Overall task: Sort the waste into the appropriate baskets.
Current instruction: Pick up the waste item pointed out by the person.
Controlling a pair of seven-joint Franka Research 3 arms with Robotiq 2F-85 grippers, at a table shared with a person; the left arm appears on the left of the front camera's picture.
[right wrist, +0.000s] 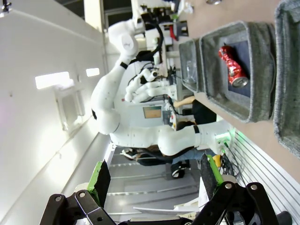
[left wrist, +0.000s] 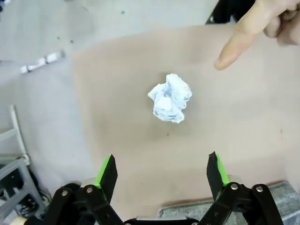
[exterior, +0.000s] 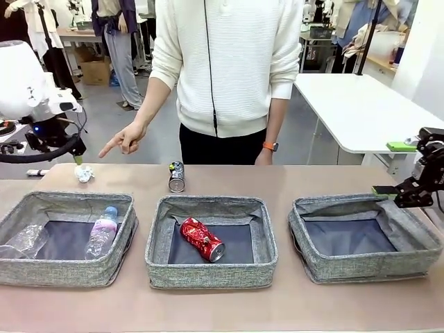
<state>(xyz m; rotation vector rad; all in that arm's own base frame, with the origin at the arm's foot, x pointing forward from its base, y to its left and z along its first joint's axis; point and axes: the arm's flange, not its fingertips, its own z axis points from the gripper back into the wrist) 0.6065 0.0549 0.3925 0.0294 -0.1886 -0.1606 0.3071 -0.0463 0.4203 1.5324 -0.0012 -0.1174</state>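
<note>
Hovering over paper wad [left wrist: 169, 98], L end effector [left wrist: 161, 161] gapes in wrist cam; R end effector [right wrist: 154, 168] also released.

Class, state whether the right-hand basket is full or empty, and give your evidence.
Empty: the right basket shows bare dark lining, nothing inside; the middle basket holds a red can.

The front camera sits on the near side and looks across the whole tan flat surface [exterior: 222, 309] toward the person [exterior: 229, 69] at the far side. The left wrist camera looks steeply down, close above the far left corner, and shares the small crumpled white paper wad [left wrist: 170, 97] and the person's pointing hand [left wrist: 255, 28] with the front view. The right wrist camera, rolled sideways, looks leftward from the right end and shares the dented red drink can [right wrist: 232, 65].
</note>
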